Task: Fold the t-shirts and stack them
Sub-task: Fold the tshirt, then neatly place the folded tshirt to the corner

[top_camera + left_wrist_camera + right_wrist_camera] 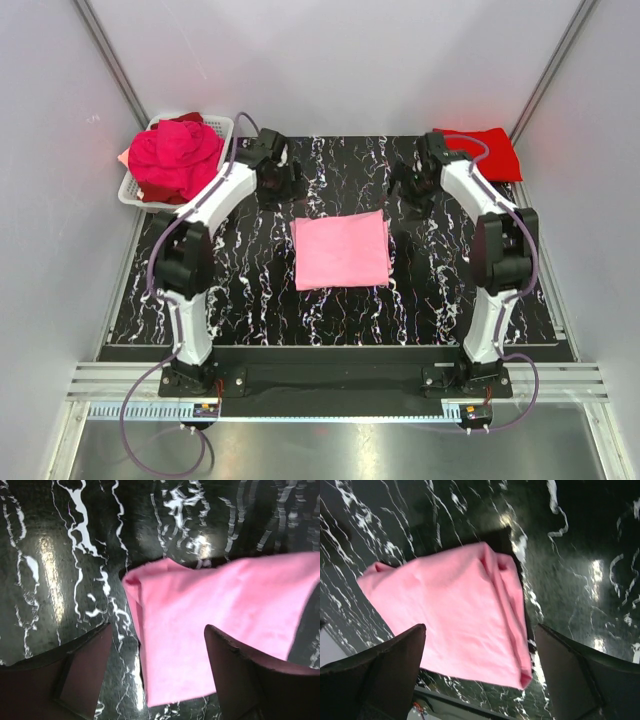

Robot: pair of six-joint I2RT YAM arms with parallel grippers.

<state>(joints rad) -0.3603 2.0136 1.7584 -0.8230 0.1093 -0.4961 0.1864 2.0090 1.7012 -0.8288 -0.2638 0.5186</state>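
A light pink t-shirt lies folded into a flat rectangle in the middle of the black marbled table. It also shows in the left wrist view and in the right wrist view. A bright red t-shirt lies folded at the back right corner. Magenta and dark red t-shirts are heaped in a white mesh basket at the back left. My left gripper hangs open and empty above the table, behind the pink shirt's left corner. My right gripper hangs open and empty behind its right corner.
Grey walls close the table in at the back and both sides. The metal rail with the arm bases runs along the near edge. The basket overhangs the table's back left corner.
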